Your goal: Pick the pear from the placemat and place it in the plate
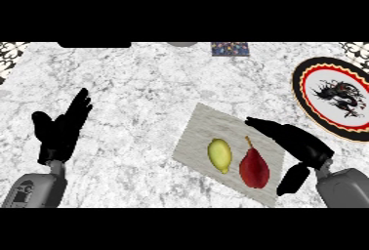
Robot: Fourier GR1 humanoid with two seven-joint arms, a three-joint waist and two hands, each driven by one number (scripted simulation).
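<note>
1. We see the red pear (254, 168) lying on the pale placemat (209, 124), just beside a yellow lemon (220, 155).
2. Our right hand (297, 141) hovers by the pear, fingers extended, holding nothing.
3. Our left hand (61, 128) rests open, fingers up.
4. The plate (311, 78) bears a black dragon motif; no writing reads anywhere.

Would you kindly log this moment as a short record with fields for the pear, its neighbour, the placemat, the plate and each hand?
pear: dark red pear, lying on the placemat, stem pointing away from the robot
neighbour: yellow lemon, on the placemat just left of the pear
placemat: pale rectangular placemat, set at an angle on the marble counter
plate: round plate with red and black rim and a dragon design, far right, holding nothing
right hand: right hand open, just right of the pear, holding nothing
left hand: left hand open, fingers up, resting at left
</note>
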